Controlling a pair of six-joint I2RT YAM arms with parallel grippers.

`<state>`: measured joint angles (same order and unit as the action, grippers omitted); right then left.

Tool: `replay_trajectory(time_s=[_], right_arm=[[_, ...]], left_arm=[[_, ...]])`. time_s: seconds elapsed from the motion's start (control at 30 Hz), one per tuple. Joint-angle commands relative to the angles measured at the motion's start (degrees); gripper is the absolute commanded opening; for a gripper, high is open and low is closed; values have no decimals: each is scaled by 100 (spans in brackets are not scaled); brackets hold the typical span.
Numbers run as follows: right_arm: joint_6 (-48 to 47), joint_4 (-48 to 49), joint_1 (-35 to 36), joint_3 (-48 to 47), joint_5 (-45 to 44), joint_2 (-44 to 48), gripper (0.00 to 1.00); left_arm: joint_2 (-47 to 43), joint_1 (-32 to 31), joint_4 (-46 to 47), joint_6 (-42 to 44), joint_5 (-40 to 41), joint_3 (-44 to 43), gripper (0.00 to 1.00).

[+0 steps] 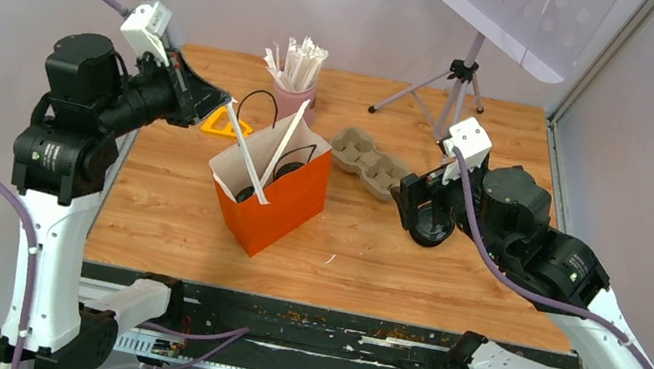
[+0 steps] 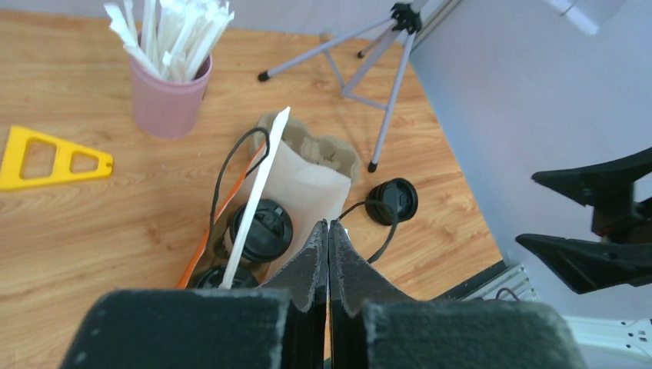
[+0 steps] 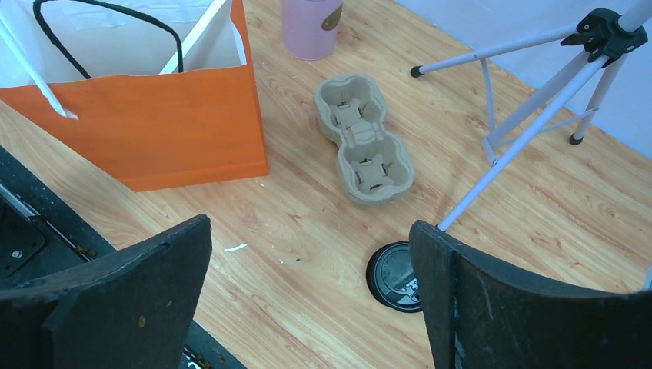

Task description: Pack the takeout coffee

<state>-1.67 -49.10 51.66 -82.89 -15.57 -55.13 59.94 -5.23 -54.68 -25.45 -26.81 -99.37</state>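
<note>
Left wrist, left tool [image 2: 329, 227] pinched, facing bag [image 2: 306, 181]

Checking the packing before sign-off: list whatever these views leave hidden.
- Top view: sides of the cups, hidden by the orange bag; only lids show.
- Left wrist view: nearer cup lid, partly covered by the left gripper.
- Right wrist view: bag's inside, behind its front wall; loose lid, partly behind a finger of the right gripper.

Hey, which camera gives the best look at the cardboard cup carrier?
The right wrist view: the cardboard cup carrier lies whole and close, its two pockets visible. The top view shows it small, right of the orange bag. The left wrist view shows only its edge behind the bag.
</note>
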Motion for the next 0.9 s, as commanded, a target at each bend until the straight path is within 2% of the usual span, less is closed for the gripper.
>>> replay_trajectory(time_s=[0.0, 0.3, 0.87], right_arm=[[-66, 159, -10, -14, -108, 26, 100], [-9, 250, -14, -74, -35, -103, 100], [20, 119, -15, 11, -90, 43, 100]], left_arm=[[-25, -18, -161, -32, 7, -653, 0], [105, -14, -449, -72, 86, -1493, 0], [-299, -17, -246, 32, 87, -311, 0]])
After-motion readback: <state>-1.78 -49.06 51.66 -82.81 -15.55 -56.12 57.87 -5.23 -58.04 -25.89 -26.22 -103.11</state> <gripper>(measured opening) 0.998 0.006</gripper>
